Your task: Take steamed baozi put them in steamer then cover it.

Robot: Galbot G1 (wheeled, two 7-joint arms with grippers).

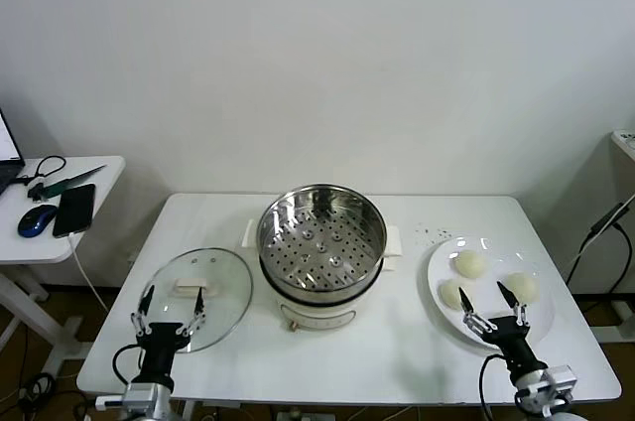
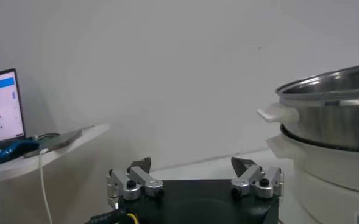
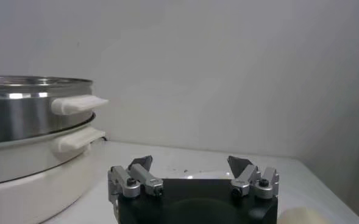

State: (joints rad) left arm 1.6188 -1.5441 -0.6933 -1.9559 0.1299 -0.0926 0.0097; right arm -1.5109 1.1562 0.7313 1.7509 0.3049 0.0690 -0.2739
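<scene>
Standing at the near edge of the white bench [image 1: 397,342], both arms point forward with jaws spread and holding nothing. Left gripper [image 1: 169,304] hovers over the near rim of the glass lid [image 1: 203,287], which lies flat on the bench just left of the steamer [image 1: 322,242]. Right gripper [image 1: 493,307] sits at the near edge of the white plate [image 1: 442,262] on the right, close to the steamed baozi [image 1: 470,263]; three buns are visible on the plate. Steamer stands centre, uncovered, basket empty. Right wrist view shows one bun beside the gripper body.
</scene>
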